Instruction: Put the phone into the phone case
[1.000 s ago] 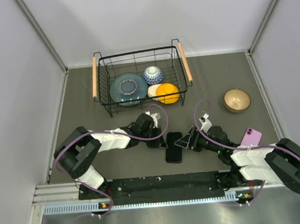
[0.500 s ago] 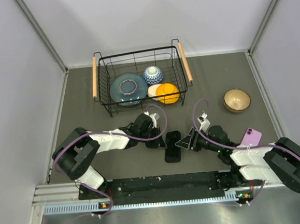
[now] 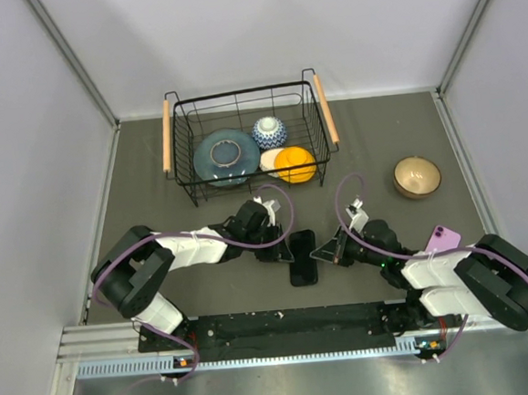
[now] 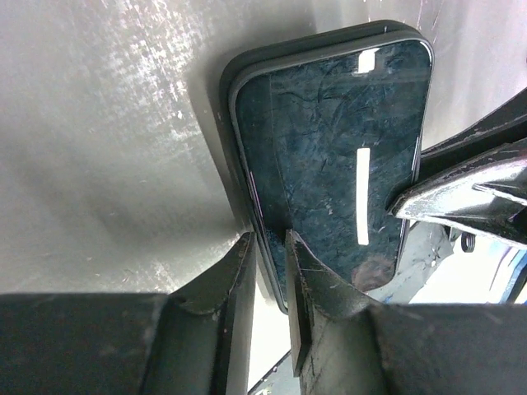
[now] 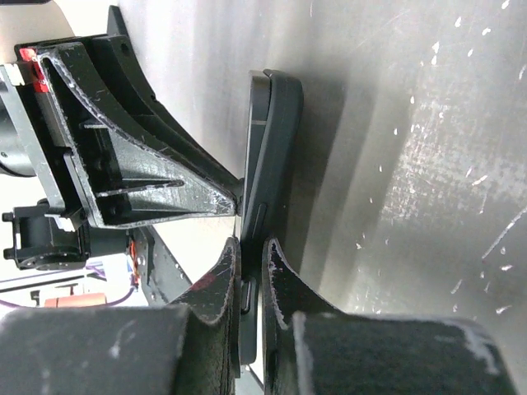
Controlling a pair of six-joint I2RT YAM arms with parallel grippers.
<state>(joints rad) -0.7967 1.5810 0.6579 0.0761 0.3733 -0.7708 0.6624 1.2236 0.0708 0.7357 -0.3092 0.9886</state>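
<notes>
The phone (image 4: 329,140) is laid face-up in the phone case (image 4: 226,99). Its 9 o'clock edge is straddled by the left gripper (image 4: 268,239), hold unclear; the right gripper (image 5: 249,244) is clamped shut at 3. Dishes (image 3: 227,155) are held in the basket (image 3: 238,94) at 12.

The top camera looks down on the whole table (image 3: 405,131) from high behind. Each wrist camera peers along its own fingers (image 4: 216,288), very near, from opposite sides; both seemingly share the phone (image 4: 329,164).
</notes>
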